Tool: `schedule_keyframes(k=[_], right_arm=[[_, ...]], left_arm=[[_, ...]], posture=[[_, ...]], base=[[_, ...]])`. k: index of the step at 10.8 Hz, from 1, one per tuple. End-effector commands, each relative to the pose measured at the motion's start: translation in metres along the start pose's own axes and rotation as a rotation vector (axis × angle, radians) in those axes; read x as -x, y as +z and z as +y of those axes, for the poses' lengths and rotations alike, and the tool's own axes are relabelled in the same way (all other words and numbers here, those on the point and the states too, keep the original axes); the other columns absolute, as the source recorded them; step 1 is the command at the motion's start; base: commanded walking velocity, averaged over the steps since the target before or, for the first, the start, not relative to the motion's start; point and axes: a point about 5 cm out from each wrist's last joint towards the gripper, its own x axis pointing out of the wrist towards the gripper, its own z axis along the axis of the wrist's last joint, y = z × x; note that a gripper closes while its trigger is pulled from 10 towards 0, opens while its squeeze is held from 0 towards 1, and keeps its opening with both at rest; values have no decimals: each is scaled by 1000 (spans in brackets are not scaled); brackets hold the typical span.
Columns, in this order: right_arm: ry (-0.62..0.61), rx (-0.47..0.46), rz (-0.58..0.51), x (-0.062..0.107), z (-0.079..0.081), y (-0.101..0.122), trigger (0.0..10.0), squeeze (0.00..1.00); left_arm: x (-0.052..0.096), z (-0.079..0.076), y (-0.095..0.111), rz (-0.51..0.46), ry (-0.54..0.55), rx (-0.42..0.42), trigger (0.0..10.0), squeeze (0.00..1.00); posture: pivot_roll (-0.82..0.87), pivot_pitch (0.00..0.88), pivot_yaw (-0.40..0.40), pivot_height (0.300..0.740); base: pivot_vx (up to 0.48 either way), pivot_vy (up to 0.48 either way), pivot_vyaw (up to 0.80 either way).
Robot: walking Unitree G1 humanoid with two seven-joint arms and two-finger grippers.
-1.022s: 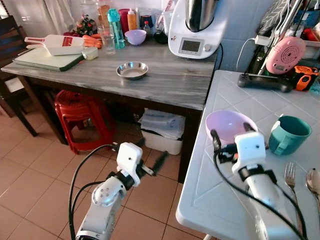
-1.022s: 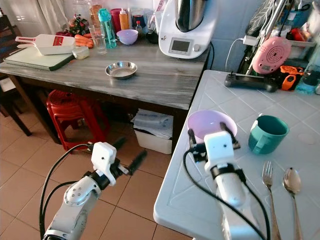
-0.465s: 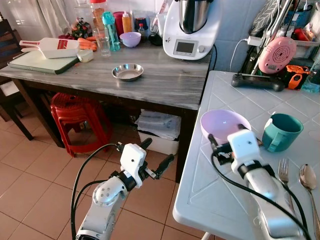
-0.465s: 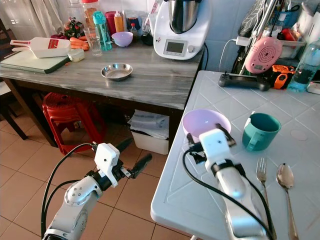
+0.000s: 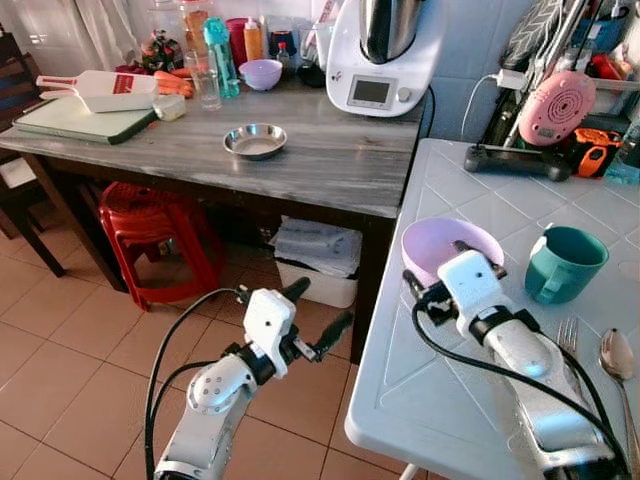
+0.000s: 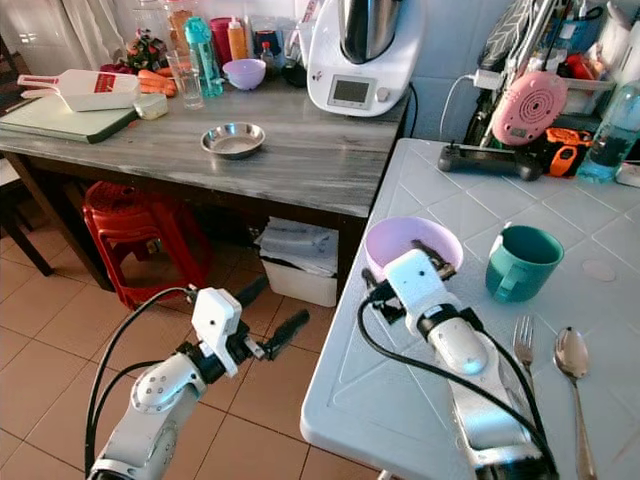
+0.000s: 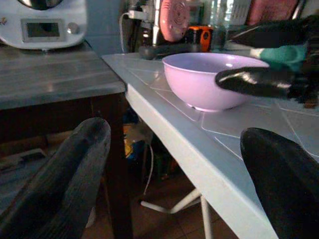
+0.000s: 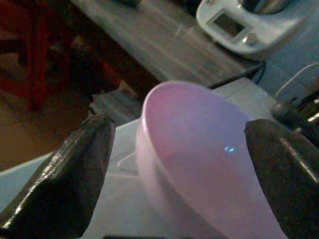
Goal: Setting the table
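- The right end effector (image 6: pixel 402 268) has its fingers spread either side of the lilac bowl (image 6: pixel 412 243) near the white tabletop (image 6: pixel 400 400) edge.
- A teal mug (image 6: pixel 522 262) stands near the bowl; fork (image 6: pixel 524 348) and spoon (image 6: pixel 571 354) lie behind.
- The left end effector (image 6: pixel 268 318) hangs over bare floor (image 6: pixel 60 330), fingers apart.

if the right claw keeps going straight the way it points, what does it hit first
Most likely the pink bowl: the right claw is open with the bowl's near rim between its fingers, though the remaining gap is hard to judge.
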Motion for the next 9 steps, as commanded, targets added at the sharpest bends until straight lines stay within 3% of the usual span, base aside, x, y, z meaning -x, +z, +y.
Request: schedule_keyframes(k=[1,6,8,9], right_arm=[[35,24,-1,-5,0,1,10000,0],[138,111,52,-19,-6,-10,10000,0],[170,135,69,-22,-7,-15,667,0],[183,151,73,-24,-6,-17,0,0]], left_arm=[[0,-2,2,-8,-19,-15,10000,0],[-1,-6,-2,7,-34,-7,10000,0],[-1,-7,-3,7,-42,-3,10000,0],[-2,-9,-5,7,-53,12,10000,0]], posture=[[-25,0,21,740],[-25,0,13,740],[-25,0,11,740],[-24,0,12,740]], base=[[0,0,0],[0,0,0],[0,0,0],[0,0,0]])
